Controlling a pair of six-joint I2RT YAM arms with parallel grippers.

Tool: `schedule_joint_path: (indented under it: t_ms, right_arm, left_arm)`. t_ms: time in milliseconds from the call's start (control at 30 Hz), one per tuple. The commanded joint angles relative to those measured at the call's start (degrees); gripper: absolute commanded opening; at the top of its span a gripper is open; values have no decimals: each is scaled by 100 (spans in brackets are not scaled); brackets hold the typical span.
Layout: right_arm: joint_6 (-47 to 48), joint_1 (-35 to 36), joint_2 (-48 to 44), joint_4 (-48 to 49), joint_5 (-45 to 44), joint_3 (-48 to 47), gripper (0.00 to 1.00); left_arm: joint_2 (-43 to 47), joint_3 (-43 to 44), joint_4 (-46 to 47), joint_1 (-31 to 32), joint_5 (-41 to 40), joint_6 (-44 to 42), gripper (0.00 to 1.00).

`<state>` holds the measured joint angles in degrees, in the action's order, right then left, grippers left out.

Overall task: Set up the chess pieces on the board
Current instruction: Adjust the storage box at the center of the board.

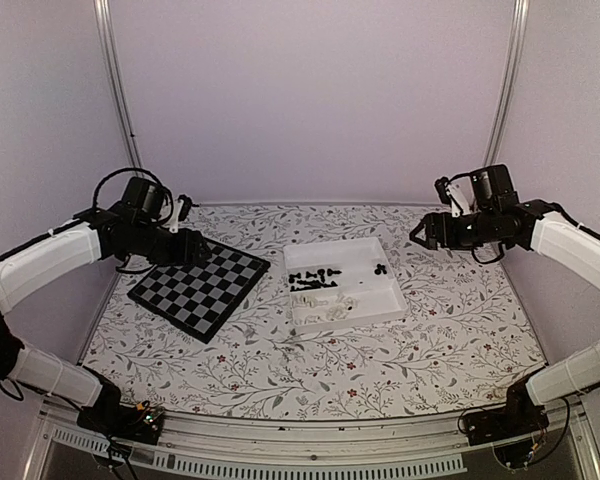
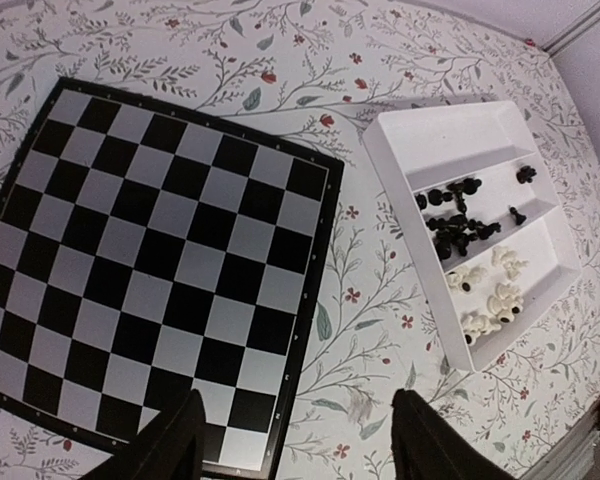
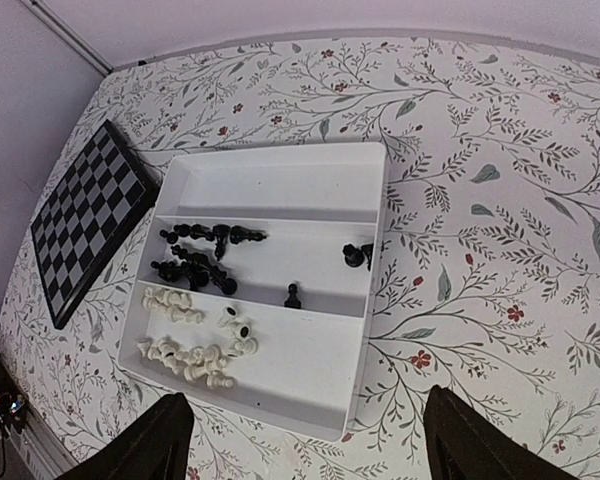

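Note:
The board (image 1: 200,290) lies flat at the left of the table with no pieces on it; it also shows in the left wrist view (image 2: 150,250) and the right wrist view (image 3: 85,215). The chess pieces lie loose in a white tray (image 1: 335,252): black ones (image 3: 195,255) in its middle compartment, white ones (image 3: 190,350) in the near one. My left gripper (image 1: 202,248) hangs open above the board's far edge, holding nothing (image 2: 300,440). My right gripper (image 1: 420,235) hovers open and holding nothing to the right of the tray (image 3: 310,440).
A floral cloth (image 1: 450,330) covers the table. Pale walls with metal corner rails (image 1: 120,100) close in the back and sides. The arm bases and a metal rail (image 1: 310,455) run along the near edge.

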<state>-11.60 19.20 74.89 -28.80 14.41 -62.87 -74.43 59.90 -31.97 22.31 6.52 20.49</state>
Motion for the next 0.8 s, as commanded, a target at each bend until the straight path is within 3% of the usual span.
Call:
schedule_joint_path:
  t_ms: [0,133,300,767]
  right_arm:
    - [-50,47,174,-219,377,236,82]
    - [-101,52,304,-225,310,390,79]
    - [-106,42,483,-302,330,361,77]
    - [-58,-22,198,-406,341,635,77]
  left_arm:
    - [-122,-265,36,-46,566,124,62]
    - [-609,-164,318,79,902,225,57]
    - [-1388,66,800,342,1057,363,43]
    - [-4102,1961,1036,1197,1184,498,1]
